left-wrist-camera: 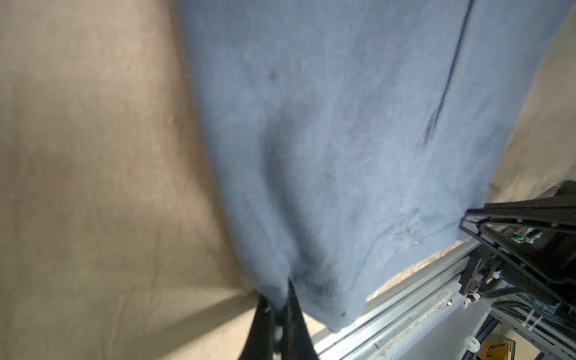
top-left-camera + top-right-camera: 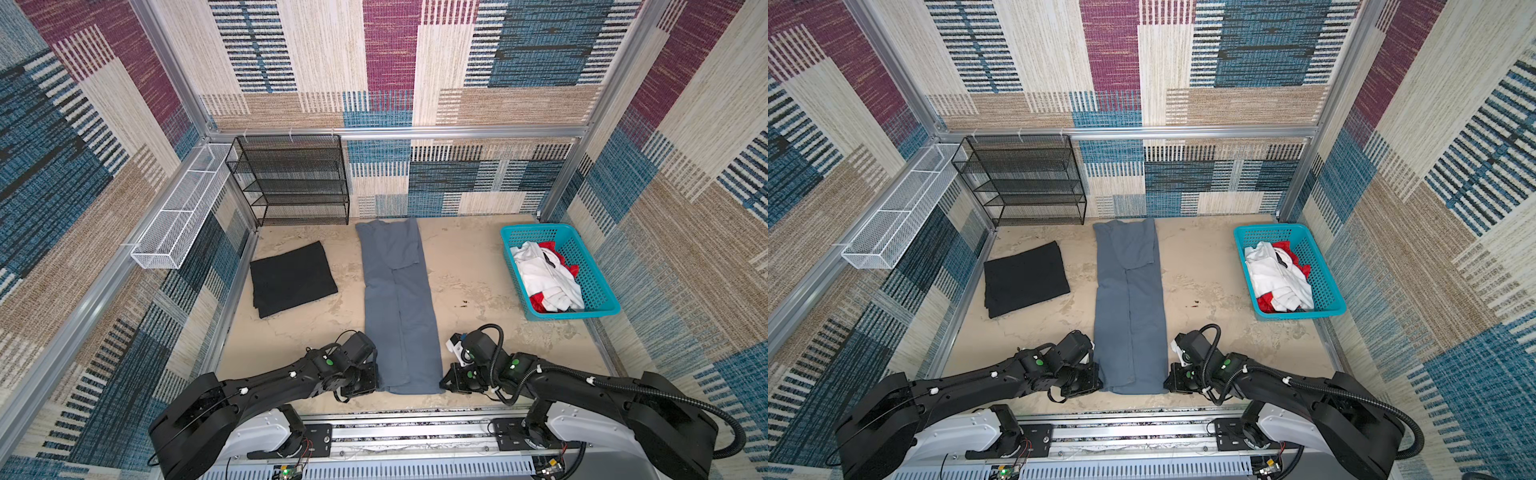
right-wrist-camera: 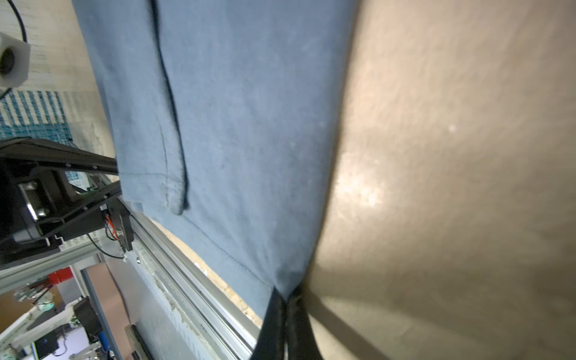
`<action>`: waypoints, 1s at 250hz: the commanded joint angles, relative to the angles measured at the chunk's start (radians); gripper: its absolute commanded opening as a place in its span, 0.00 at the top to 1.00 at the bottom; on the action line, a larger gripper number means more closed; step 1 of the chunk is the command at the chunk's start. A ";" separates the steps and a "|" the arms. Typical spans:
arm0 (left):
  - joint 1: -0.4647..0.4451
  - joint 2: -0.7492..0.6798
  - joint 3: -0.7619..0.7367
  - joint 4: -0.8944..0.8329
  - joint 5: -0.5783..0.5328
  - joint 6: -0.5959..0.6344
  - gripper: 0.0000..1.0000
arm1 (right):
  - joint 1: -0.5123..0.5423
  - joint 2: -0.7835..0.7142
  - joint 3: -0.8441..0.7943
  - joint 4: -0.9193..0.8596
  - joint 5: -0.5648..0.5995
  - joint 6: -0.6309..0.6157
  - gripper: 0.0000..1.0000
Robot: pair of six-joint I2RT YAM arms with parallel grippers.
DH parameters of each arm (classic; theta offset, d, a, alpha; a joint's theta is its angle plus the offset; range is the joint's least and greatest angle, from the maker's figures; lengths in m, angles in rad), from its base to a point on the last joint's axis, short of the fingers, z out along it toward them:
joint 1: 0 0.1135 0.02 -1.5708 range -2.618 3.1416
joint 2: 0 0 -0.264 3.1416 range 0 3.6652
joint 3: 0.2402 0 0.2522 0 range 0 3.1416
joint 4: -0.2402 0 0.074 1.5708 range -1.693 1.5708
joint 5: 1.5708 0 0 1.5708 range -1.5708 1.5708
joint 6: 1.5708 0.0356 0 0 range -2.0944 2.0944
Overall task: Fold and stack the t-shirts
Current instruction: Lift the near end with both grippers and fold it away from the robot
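Left end effector [image 1: 282,300] and right end effector [image 3: 285,300] pinch near corners of the blue-grey shirt [image 2: 399,299], a long strip on the tabletop [image 2: 478,270]; black shirt [image 2: 291,278] folded, white shirt [image 2: 544,278] and red shirt [image 2: 537,300] await folding in basket [image 2: 573,313].

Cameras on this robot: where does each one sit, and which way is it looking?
Top view: high above the robot's base, looking down at the table; both arms show.
Top view: beside it, same table, both arms.
Left wrist: on left arm, facing along left gripper, shut on the blue-grey shirt.
Right wrist: likewise; right gripper shut on it.
Shared: all four show that shirt.
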 commanded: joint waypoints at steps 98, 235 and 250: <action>-0.064 -0.251 0.055 -0.337 -0.029 0.021 1.00 | 0.003 -0.240 0.045 -0.155 -0.039 -0.027 1.00; -0.093 -0.356 0.242 -0.515 -0.218 0.047 1.00 | 0.003 -0.309 0.191 -0.249 0.104 0.025 1.00; -0.093 -0.353 0.264 -0.529 -0.264 0.057 1.00 | 0.003 -0.295 0.196 -0.229 0.113 0.026 1.00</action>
